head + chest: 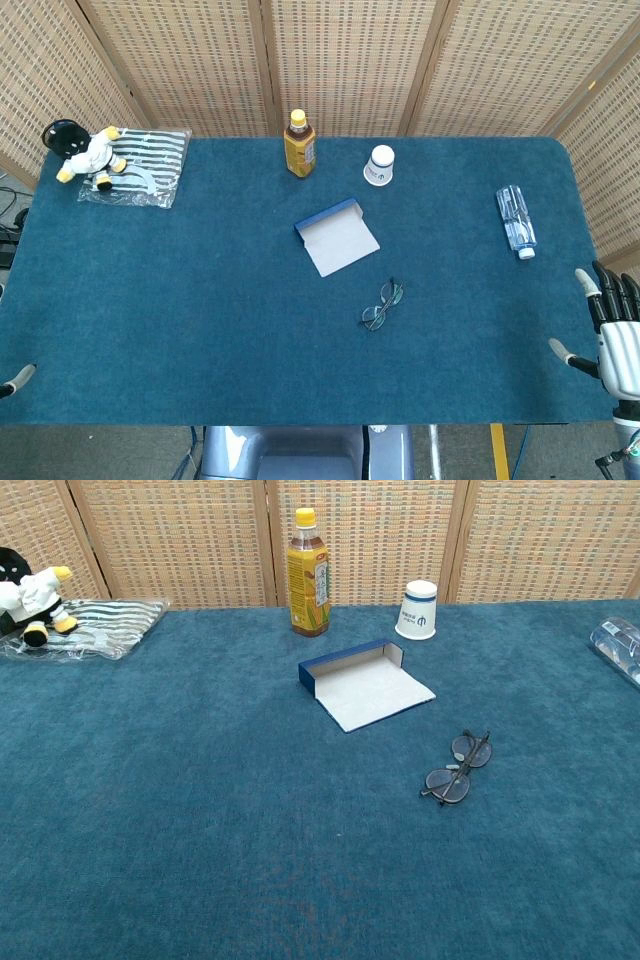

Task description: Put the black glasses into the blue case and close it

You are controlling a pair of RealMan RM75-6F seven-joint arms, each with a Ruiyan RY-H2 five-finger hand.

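The black glasses [382,305] [457,768] lie folded on the blue cloth, right of centre and nearer the front. Behind them to the left is the blue case [337,236] [364,682], open, its pale lid flap spread flat toward the glasses. My right hand [612,335] hovers at the table's right front edge, fingers apart, holding nothing, well away from the glasses. Of my left hand only a fingertip [18,379] shows at the left front edge. The chest view shows neither hand.
A yellow drink bottle [299,144] [308,573] and a white cup [379,165] [417,610] stand behind the case. A plastic water bottle [516,220] lies at the right. A plush toy [88,154] on a striped bag [145,163] sits far left.
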